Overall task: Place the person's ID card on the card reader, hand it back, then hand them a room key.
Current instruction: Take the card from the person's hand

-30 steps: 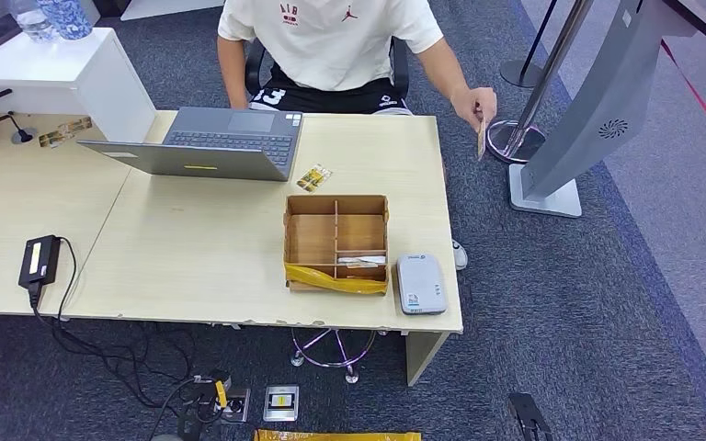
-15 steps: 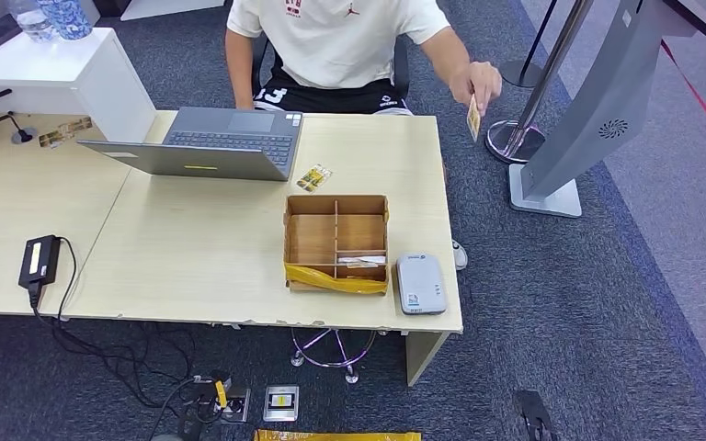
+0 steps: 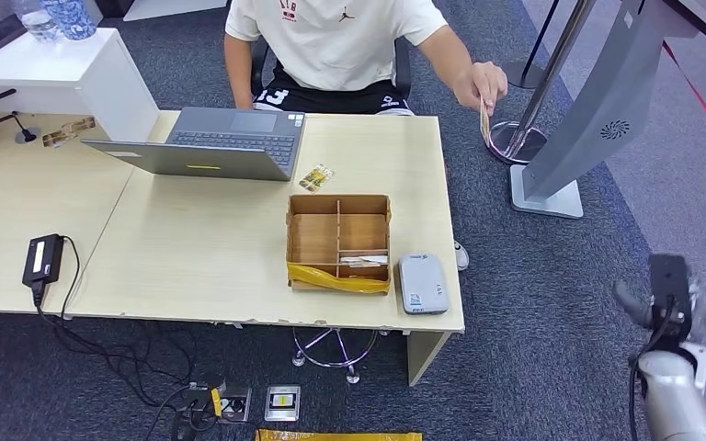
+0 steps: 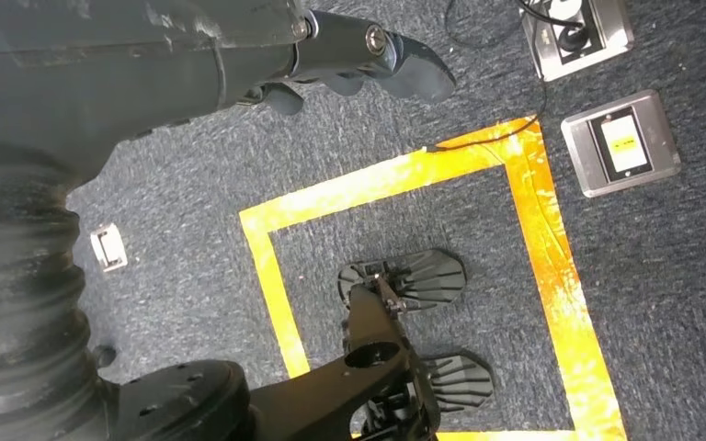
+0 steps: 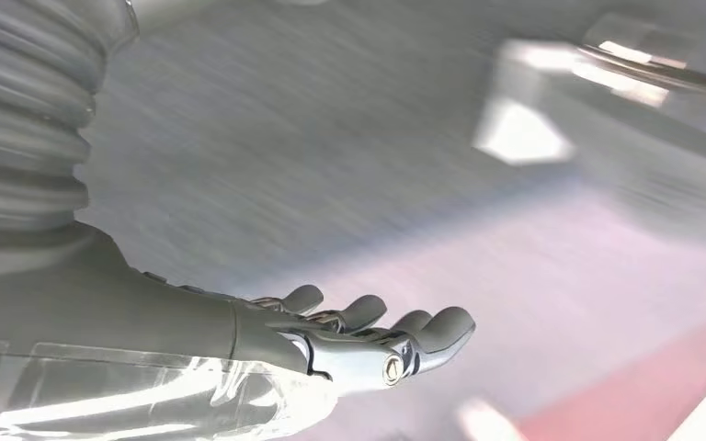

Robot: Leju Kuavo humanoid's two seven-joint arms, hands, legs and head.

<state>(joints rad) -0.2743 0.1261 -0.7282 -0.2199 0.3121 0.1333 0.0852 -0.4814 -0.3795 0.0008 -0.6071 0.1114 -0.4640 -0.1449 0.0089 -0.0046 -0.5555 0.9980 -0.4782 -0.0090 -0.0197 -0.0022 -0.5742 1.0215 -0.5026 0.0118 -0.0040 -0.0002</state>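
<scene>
A person in a white shirt sits behind the table point(image 3: 202, 257) and holds an ID card point(image 3: 485, 119) out past its right edge, in the air. The grey card reader point(image 3: 422, 284) lies at the table's front right corner. Beside it stands a cardboard divider box point(image 3: 337, 241) with a white card point(image 3: 363, 261) in a front compartment. My right hand point(image 3: 667, 287) is raised off to the right of the table, well below the ID card; its fingers point(image 5: 368, 333) are stretched out and hold nothing. My left hand point(image 4: 349, 60) hangs over the carpet, holding nothing.
An open laptop point(image 3: 211, 142) sits at the table's far side, with a small yellow packet point(image 3: 314, 176) near it. A black power adapter point(image 3: 41, 260) lies on the left. A grey kiosk stand point(image 3: 597, 101) and a post base point(image 3: 515, 142) stand right of the table.
My right arm has risen into the head view at the lower right. The person has kept the ID card out past the table's right edge, shifting it slightly.
</scene>
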